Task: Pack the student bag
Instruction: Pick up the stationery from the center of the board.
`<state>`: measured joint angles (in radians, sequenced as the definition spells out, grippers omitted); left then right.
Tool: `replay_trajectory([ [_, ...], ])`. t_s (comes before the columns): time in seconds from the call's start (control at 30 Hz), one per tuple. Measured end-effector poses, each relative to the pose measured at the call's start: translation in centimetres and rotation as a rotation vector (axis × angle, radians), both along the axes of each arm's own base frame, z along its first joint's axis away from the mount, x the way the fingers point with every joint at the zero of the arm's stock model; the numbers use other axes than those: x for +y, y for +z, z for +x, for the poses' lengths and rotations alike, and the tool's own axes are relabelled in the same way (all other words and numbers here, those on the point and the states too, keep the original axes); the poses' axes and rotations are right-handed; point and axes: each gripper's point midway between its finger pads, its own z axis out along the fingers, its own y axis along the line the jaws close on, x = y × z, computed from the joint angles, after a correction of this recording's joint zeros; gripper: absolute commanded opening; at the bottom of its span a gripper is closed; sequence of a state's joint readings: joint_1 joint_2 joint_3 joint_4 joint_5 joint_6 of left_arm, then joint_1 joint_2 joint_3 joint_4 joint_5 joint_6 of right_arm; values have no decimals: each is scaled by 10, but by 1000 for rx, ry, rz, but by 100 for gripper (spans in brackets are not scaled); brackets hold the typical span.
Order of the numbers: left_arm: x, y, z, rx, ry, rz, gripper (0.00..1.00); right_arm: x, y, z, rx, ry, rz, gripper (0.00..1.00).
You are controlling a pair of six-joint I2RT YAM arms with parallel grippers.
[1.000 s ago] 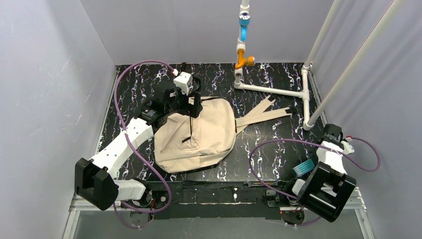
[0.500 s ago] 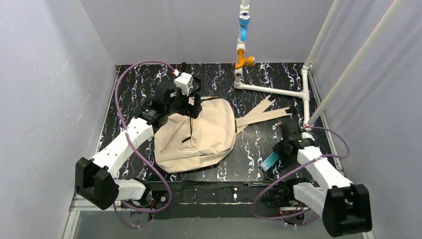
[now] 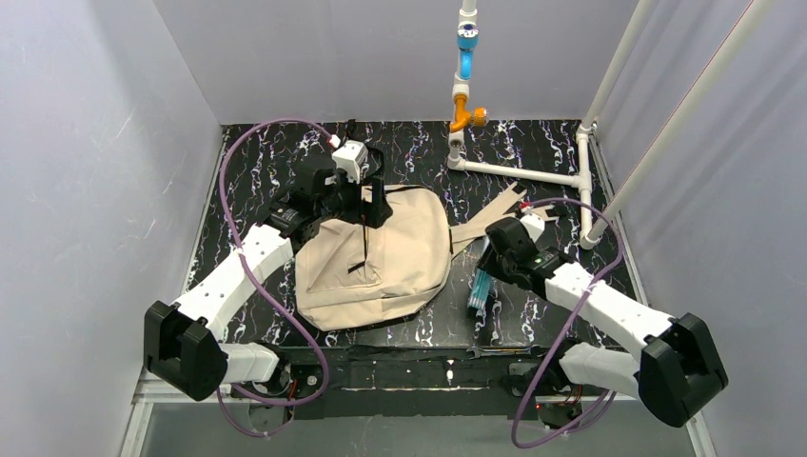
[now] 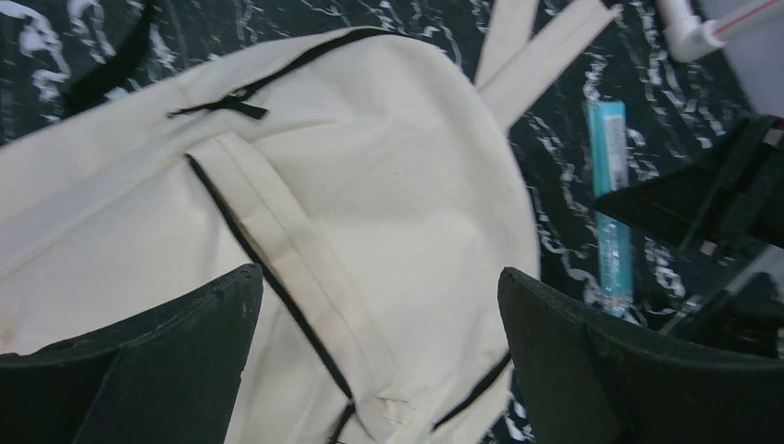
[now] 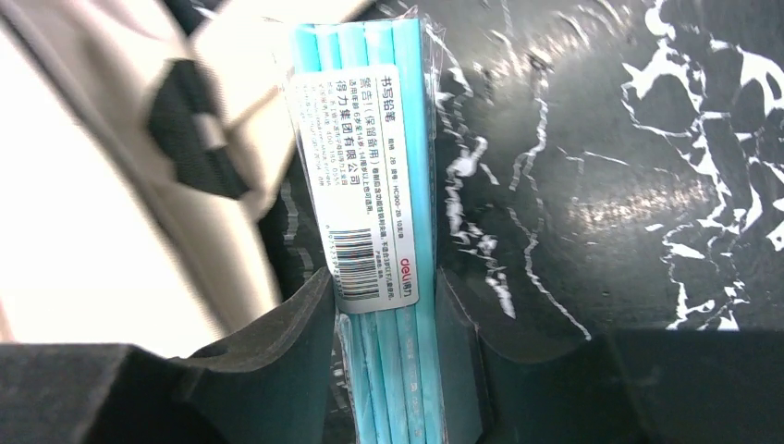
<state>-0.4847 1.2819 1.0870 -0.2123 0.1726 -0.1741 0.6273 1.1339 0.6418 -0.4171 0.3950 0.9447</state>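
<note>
The beige student bag point(image 3: 381, 262) lies flat on the black marbled table, its straps point(image 3: 500, 221) trailing right. It fills the left wrist view point(image 4: 370, 203) and shows at the left edge of the right wrist view point(image 5: 83, 213). My left gripper point(image 3: 366, 202) hovers over the bag's upper left part, open and empty, jaws wide apart point(image 4: 379, 324). My right gripper point(image 3: 485, 276) is shut on a pack of teal pencils point(image 5: 379, 213), held just right of the bag. The pack also shows in the top view point(image 3: 479, 290) and the left wrist view point(image 4: 610, 203).
A white PVC pipe frame point(image 3: 533, 173) with an orange and blue fitting point(image 3: 464, 105) stands at the back right. Grey walls enclose the table on three sides. A black loop point(image 4: 102, 74) lies beside the bag's top.
My right arm has swung from the near right edge leftward and forward to the bag's right side, carrying the teal pencil pack. The left arm has barely moved.
</note>
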Motion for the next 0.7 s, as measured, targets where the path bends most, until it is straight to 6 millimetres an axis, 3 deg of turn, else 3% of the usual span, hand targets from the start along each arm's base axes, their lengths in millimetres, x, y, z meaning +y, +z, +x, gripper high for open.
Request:
replay_trajectory([
  [0.1, -18, 6, -13, 79, -46, -127, 90, 10, 33, 10, -64, 13, 52, 31],
  [0.27, -83, 20, -52, 173, -214, -324, 91, 40, 108, 35, -180, 23, 207, 32],
  [0.37, -120, 12, -80, 237, -310, -340, 89, 60, 140, 48, -216, 39, 291, 32],
  [0.5, -131, -6, -84, 303, -297, -334, 80, 77, 151, 53, -213, 69, 362, 32],
  [0.7, -134, -13, -78, 314, -253, -329, 54, 98, 138, 54, -140, 110, 403, 34],
])
